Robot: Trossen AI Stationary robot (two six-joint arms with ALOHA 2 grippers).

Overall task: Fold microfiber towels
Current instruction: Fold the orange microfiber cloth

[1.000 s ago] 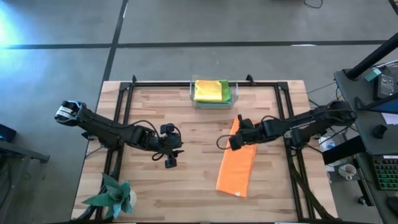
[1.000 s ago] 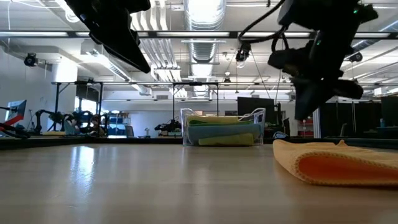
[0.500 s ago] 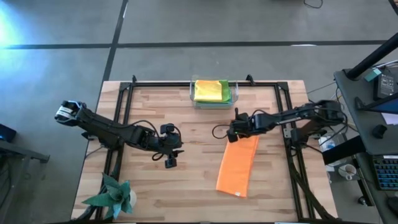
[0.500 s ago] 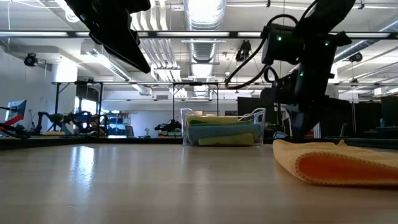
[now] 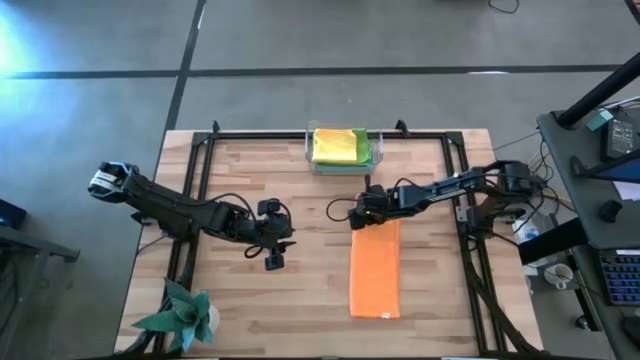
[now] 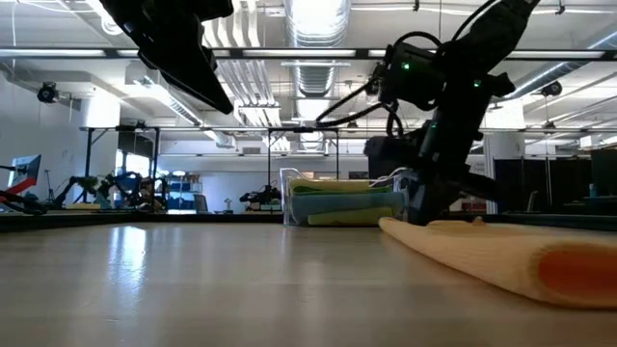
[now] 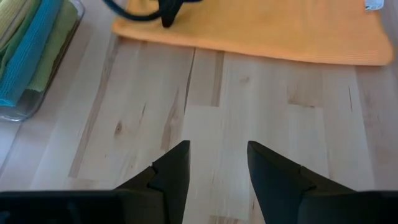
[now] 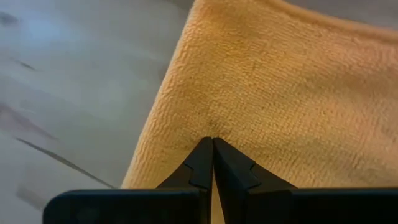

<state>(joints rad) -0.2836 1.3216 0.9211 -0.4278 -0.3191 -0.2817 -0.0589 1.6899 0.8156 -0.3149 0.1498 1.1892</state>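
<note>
An orange microfiber towel (image 5: pixel 375 270) lies folded into a long strip on the table's right half, running from near to far; it also shows in the low view (image 6: pixel 501 255) and the left wrist view (image 7: pixel 261 31). My right gripper (image 5: pixel 358 217) (image 8: pixel 212 142) is shut, with its tips on the strip's far end. My left gripper (image 5: pixel 273 262) (image 7: pixel 217 165) hangs open above bare wood left of the towel, with nothing between its fingers. More folded towels, the yellow one on top, lie in a clear bin (image 5: pixel 340 150). My right gripper presses its shut fingertips down on the top face of the towel's far end, close to the far left corner (image 8: pixel 205 121). The fingers slant down from the table's right side. The towel lies flat on the table, slightly dimpled at the tips.
The clear bin (image 6: pixel 342 202) stands at the middle of the far edge, just beyond the towel's far end. A teal spiky paper ornament (image 5: pixel 185 312) sits at the near left corner. A black frame runs along the table's sides. Bare wood lies between the two arms.
My right gripper, shut throughout, has come down and moved toward the table's left onto the towel's far end. The far end has swung left with it while the near end stayed put, so the slanted strip now lies straight.
</note>
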